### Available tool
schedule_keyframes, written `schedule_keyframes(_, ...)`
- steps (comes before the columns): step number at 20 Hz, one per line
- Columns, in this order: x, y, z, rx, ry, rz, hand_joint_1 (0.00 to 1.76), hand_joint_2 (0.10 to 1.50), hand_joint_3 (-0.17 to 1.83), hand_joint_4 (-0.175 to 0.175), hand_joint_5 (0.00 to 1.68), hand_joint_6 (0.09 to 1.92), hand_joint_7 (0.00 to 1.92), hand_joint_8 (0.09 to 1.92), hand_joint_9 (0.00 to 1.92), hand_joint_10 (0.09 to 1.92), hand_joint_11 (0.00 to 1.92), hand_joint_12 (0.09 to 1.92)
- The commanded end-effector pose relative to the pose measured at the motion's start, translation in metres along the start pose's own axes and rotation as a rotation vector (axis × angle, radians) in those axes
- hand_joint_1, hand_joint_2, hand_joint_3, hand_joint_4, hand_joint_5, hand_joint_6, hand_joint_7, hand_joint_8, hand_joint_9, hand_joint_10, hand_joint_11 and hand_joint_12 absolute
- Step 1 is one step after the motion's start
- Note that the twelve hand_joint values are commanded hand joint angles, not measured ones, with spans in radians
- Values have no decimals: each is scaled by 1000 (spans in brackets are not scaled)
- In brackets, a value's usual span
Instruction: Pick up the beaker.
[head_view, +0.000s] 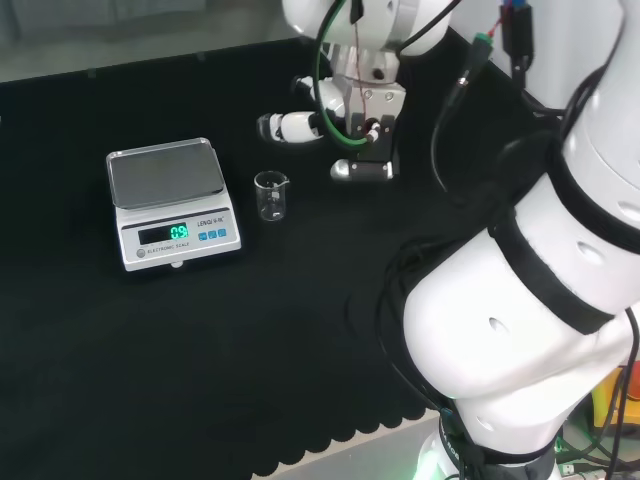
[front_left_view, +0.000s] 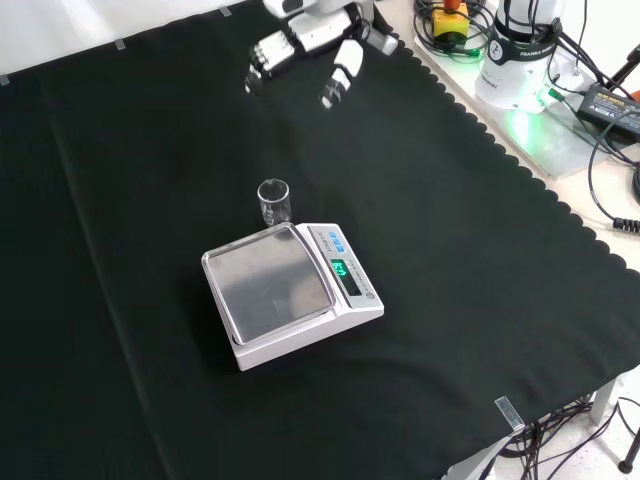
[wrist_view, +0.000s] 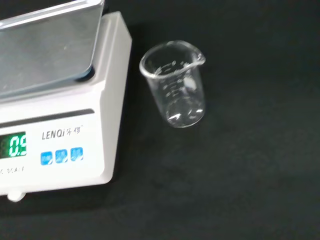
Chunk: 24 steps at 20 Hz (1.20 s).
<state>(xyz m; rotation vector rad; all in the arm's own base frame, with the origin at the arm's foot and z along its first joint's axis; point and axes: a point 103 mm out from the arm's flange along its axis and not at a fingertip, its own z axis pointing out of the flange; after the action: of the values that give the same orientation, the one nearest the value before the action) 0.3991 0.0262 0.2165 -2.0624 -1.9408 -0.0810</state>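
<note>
A small clear glass beaker (head_view: 271, 195) stands upright on the black cloth, just right of the scale in the head view. It looks empty, with a pour spout on its rim (wrist_view: 176, 84). In the front view the beaker (front_left_view: 274, 202) sits just beyond the scale's far corner. The black and white hand (head_view: 345, 125) hovers above the cloth to the right of the beaker and a little beyond it in the head view, well apart from it. Its fingers (front_left_view: 300, 45) are spread and fairly straight, holding nothing.
A white digital scale (head_view: 170, 203) with a steel pan and a lit green display stands on the cloth beside the beaker (front_left_view: 290, 292). The arm's white links (head_view: 540, 290) stand at the right of the head view. Cables and the arm's base (front_left_view: 520, 60) lie past the cloth's scalloped edge.
</note>
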Motion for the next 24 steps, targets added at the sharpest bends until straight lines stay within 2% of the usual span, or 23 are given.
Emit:
schedule_keyframes(1,19,22,18,24,14,-70,180,931,202,-55,183,87,0,719,28,885,38,1538)
schedule_keyframes(5,12,30,26,43,7,-62,180,933,200,-55,186,87,0,748,26,887,41,1536)
schedule_keyframes(6,17,32,28,44,-5,-21,180,933,200,-56,186,87,0,751,26,887,42,1535)
schedule_keyframes(7,21,35,31,58,-8,-17,180,933,199,-56,187,87,0,753,25,887,42,1535)
schedule_keyframes(12,15,45,41,83,10,-64,180,934,199,-56,188,87,0,760,24,888,44,1535)
schedule_keyframes(15,23,54,48,107,4,-74,181,934,198,-56,188,87,0,764,24,888,46,1534)
schedule_keyframes(19,16,60,58,116,22,-79,181,935,198,-57,189,87,0,768,23,888,47,1534)
schedule_keyframes(20,14,62,61,117,25,-64,181,935,197,-57,190,87,0,768,23,888,48,1534)
schedule_keyframes(22,-1,61,63,126,38,-84,181,935,197,-57,191,87,0,770,22,888,48,1534)
schedule_keyframes(24,11,69,70,140,17,-52,181,935,197,-57,192,87,0,772,22,888,49,1533)
